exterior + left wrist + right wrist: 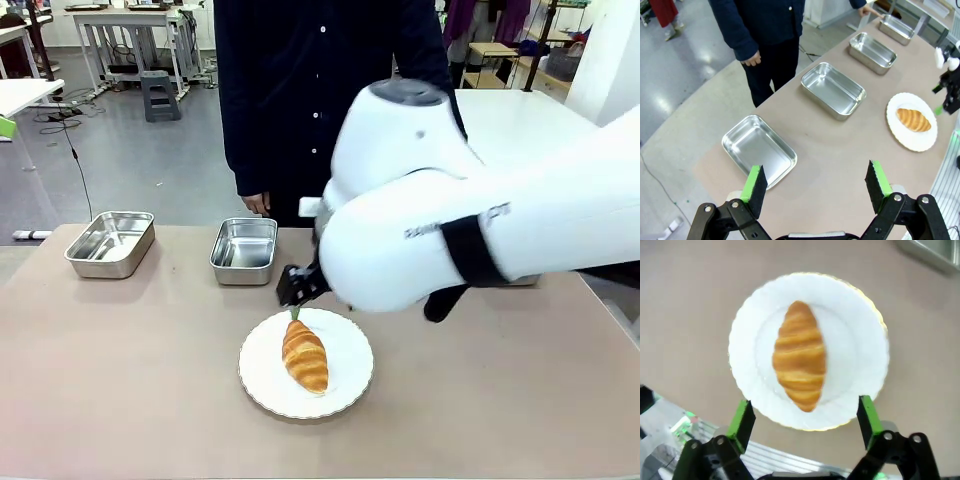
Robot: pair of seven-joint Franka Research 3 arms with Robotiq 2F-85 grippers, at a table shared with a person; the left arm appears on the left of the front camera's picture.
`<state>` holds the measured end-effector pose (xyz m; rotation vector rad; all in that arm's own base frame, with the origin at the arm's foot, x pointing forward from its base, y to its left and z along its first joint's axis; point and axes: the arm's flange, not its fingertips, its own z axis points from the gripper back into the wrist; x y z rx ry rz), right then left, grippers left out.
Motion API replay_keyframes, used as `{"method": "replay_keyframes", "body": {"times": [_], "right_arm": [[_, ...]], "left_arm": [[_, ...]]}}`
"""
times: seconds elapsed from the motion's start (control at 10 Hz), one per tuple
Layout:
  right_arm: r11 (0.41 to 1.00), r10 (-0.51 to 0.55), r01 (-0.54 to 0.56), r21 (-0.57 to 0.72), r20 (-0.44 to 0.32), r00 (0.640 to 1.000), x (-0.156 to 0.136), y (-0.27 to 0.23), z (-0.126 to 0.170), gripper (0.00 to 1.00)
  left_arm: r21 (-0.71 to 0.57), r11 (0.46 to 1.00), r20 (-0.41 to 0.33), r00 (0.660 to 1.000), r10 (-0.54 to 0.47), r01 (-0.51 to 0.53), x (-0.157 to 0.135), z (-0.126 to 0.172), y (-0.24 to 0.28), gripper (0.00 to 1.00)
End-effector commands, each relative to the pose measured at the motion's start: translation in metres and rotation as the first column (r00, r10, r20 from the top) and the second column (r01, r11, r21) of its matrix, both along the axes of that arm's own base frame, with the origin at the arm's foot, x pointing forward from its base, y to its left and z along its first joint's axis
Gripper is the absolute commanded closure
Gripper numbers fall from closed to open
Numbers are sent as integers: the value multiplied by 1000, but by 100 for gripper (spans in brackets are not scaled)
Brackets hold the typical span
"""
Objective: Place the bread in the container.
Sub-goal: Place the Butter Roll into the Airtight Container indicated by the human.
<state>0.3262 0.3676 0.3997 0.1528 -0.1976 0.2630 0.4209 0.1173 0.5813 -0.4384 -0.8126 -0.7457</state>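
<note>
Firstly, right wrist view, bread (800, 356): golden-brown croissant with a ridged, glossy crust and paler stripes, lying lengthwise mid-frame on a white scalloped plate (855, 340).
Right wrist view, right tool (805, 416): jaws spread wide and holding nothing, green pads low in the frame on either side of the bread's near tip, seemingly clear of it.
Handling: probably light, soft and flaky, so easily crushed. The thick middle looks the best hold, pads on the long flanks, closed gently.
Front view, pan (244, 249): shiny steel, nothing inside, up and left of the plate on the table (120, 400); bread at lower centre, well apart from it.
Left wrist view, left tool (815, 182): open, gripping nothing, at the bottom of the frame; bread on its plate at the right edge.
</note>
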Motion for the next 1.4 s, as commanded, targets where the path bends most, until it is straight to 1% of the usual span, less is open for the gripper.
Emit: {"method": "replay_keyframes", "body": {"times": [0.0,0.3,0.7,0.8,1.1,1.3], "right_arm": [[999,3,-3,-41,15,1000,12,38,-22,0],[994,15,-15,-110,-7,1000,14,57,-50,0],[988,9,-14,-157,-33,999,23,53,-79,0],[985,9,-14,-172,-28,1000,25,50,-85,0],[988,12,-20,-151,-57,998,32,44,-100,0],[986,18,-26,-165,-47,999,33,47,-107,0]], "left_arm": [[-8,1000,8,1000,0,1,-1,0,0,0],[-8,1000,8,1000,0,1,-1,0,0,0],[-8,1000,8,1000,0,1,-1,0,0,0],[-8,1000,8,1000,0,1,-1,0,0,0],[-8,1000,8,1000,0,1,-1,0,0,0],[-8,1000,8,1000,0,1,-1,0,0,0]]}}
